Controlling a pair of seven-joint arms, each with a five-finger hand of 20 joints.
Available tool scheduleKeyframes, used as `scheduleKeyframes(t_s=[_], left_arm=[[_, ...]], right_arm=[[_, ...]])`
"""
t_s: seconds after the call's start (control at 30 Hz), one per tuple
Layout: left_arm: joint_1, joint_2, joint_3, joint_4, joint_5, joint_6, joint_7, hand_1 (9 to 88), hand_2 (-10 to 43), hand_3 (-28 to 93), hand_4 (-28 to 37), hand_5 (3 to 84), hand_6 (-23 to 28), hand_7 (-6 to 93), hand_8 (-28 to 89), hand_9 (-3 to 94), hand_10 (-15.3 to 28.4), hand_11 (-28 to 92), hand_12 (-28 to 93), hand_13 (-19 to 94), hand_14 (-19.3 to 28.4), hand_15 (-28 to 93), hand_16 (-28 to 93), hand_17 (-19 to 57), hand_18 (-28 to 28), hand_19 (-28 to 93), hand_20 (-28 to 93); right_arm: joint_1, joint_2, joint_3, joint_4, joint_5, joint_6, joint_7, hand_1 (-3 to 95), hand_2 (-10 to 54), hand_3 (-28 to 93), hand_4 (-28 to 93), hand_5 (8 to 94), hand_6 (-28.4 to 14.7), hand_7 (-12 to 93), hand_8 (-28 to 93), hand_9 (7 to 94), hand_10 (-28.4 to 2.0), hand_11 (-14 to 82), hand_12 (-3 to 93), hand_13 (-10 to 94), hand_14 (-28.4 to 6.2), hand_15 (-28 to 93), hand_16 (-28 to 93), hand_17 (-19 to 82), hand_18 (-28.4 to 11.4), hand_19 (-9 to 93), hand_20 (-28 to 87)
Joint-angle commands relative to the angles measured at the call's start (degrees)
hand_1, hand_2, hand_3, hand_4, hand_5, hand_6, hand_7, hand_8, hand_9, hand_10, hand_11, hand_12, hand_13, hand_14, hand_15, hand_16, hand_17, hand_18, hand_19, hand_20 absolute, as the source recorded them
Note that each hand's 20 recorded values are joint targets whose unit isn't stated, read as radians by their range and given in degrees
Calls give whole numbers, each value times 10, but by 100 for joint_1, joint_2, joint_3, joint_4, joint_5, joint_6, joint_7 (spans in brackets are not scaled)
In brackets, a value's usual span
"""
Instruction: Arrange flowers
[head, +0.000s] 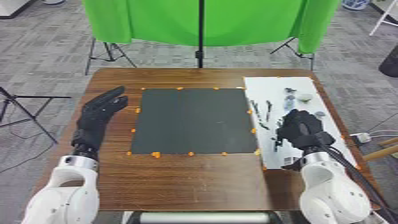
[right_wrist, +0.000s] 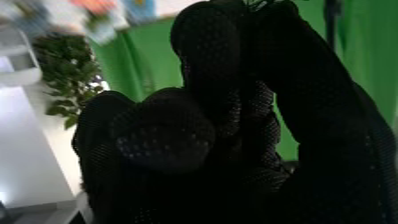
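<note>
In the head view, at least 2 flower stems (head: 268, 107) lie loose on the white sheet (head: 266, 85), so the arranging seems early and most is left. The left hand (head: 98, 114) is open; the right hand (head: 301, 129) is over the sheet. In the right wrist view, I cannot tell if it is closed.

Right hand (head: 300, 129): black-gloved, close up
Wispy dark strands (right_wrist: 258, 4): at the glove
Curtain (right_wrist: 142, 55): green, behind
Leaves (right_wrist: 60, 65): green, beside the curtain
</note>
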Motion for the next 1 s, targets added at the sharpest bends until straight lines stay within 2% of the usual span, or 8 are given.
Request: scheduleKeyframes(t_s=[0.03,0.13,0.2,0.37,0.4,0.57,0.7,1.0], left_arm=[[30,456,-299,695,-407,515,260,334,-87,588,-121,452,49,119,-54,441,142,184,113,318,178,150,28,3,149,109,177],[-12,496,-275,882,-684,567,381,320,-84,601,-129,452,48,121,-54,440,141,182,112,318,175,144,30,7,146,98,175],[-88,492,-201,985,-782,552,485,318,-81,603,-133,453,48,120,-55,439,139,181,112,318,174,139,30,8,144,92,174],[-290,505,68,1100,-931,515,646,313,-78,608,-138,454,47,121,-55,439,138,179,112,320,171,133,32,15,138,81,174],[-312,493,91,1098,-931,467,654,313,-78,608,-139,454,47,121,-55,440,138,179,112,321,170,131,32,18,135,79,173],[-377,474,222,1056,-999,468,769,311,-73,610,-143,455,46,123,-56,440,138,178,113,322,166,125,32,30,126,67,173],[-361,419,247,1011,-961,432,796,309,-73,614,-144,457,46,124,-58,440,138,178,113,324,166,127,33,34,123,62,176],[-304,214,382,1049,-926,370,841,304,-73,619,-146,454,46,121,-57,440,138,178,114,324,164,125,34,33,123,58,179]], right_arm=[[930,-67,-773,-244,207,-282,-178,549,-95,547,57,866,-21,285,225,935,-111,416,220,937,-16,650,192,720,-74,932,486],[1600,-390,-1430,30,282,-401,-260,548,-95,548,57,865,-21,287,223,935,-111,417,219,937,-16,651,192,720,-74,932,490],[1968,-662,-1799,251,342,-562,-344,547,-95,550,56,865,-21,288,223,935,-110,417,219,937,-16,651,193,720,-76,932,493],[2551,-1258,-2451,850,414,-822,-522,545,-95,554,55,865,-20,290,222,934,-110,419,219,937,-15,653,193,720,-75,932,498],[2596,-1367,-2525,941,421,-875,-549,544,-95,554,55,864,-19,291,222,934,-110,419,219,937,-15,653,193,721,-75,932,499],[2751,-1730,-2884,1427,515,-987,-583,543,-95,555,54,865,-17,294,220,934,-110,423,219,937,-15,657,193,722,-77,932,508],[2770,-2007,-3059,1813,440,-1028,-665,542,-95,556,54,865,-17,296,219,935,-110,427,219,937,-14,659,193,723,-77,932,515],[2626,-2519,-3192,2567,56,-625,-926,543,-95,558,47,864,-16,301,214,934,-109,430,217,937,-13,662,192,722,-78,932,528]])
